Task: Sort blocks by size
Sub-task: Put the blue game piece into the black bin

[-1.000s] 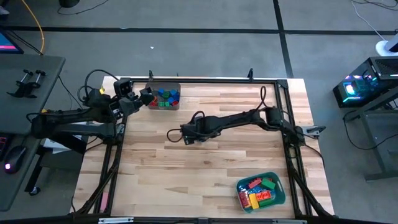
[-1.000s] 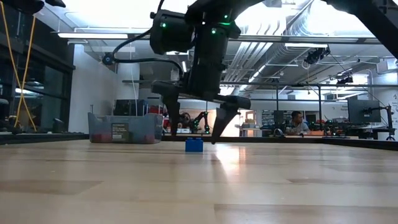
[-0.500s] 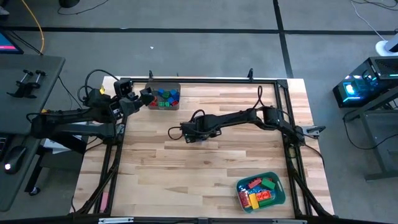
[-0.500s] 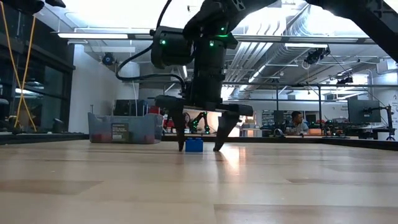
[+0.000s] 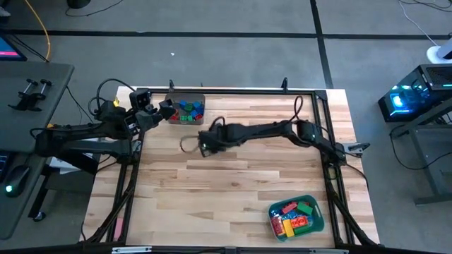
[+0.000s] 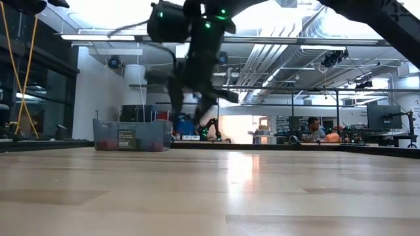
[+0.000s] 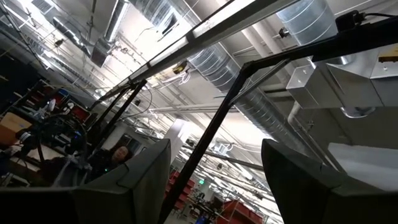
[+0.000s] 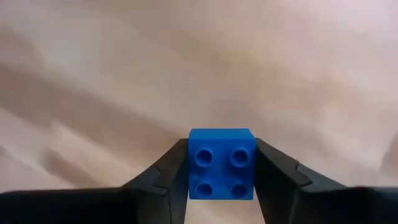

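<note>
Blocks are sorted from the wood surface (image 5: 233, 190), which is now bare of loose blocks: longer ones fill the teal bin (image 5: 318, 219), short ones the grey bin (image 5: 185, 111). Left end effector (image 5: 167, 107) waits beside the grey bin, fingers apart. Right end effector (image 8: 221, 168) has closed on the blue block (image 8: 221, 163) that sat on the surface a second ago and lifted it. Judgement: pick complete; transfer toward the grey bin follows.
</note>
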Motion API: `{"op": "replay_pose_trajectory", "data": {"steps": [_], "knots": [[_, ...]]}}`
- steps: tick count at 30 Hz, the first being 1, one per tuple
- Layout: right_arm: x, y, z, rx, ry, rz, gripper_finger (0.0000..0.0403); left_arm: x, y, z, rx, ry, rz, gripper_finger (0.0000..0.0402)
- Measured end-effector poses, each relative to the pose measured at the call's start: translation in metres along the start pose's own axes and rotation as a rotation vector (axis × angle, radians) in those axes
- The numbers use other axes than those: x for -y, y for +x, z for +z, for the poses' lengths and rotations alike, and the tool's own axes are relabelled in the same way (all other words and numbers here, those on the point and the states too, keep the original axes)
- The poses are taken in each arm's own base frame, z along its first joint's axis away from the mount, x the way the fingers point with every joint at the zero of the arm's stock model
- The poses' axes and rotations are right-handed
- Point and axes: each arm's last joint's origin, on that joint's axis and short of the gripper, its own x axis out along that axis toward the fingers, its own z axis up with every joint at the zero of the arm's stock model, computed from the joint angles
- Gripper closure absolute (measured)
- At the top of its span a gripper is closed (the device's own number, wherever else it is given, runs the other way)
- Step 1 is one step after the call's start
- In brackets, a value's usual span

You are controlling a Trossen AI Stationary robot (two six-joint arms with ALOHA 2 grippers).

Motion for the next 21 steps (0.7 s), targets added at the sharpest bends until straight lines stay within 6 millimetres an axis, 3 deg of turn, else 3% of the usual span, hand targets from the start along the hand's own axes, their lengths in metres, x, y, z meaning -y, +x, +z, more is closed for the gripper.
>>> {"op": "replay_pose_trajectory", "data": {"steps": [5, 12, 18, 21], "knots": [[0.000, -0.019, 0.057, 0.200, 0.014, 0.113, 0.0268, 0.000, 0.000, 0.000, 0.003, -0.011, 0.000, 0.0165], [0.017, -0.020, 0.129, 0.361, 0.123, 0.357, 0.0268, 0.003, 0.000, 0.003, 0.040, -0.049, -0.018, 0.0165], [0.024, -0.017, 0.154, 0.412, 0.128, 0.485, 0.0262, 0.004, 0.000, 0.004, 0.053, -0.061, -0.030, 0.0165], [0.024, -0.020, 0.162, 0.414, 0.104, 0.581, 0.0197, 0.004, 0.000, 0.004, 0.053, -0.067, -0.029, 0.0165]]}}
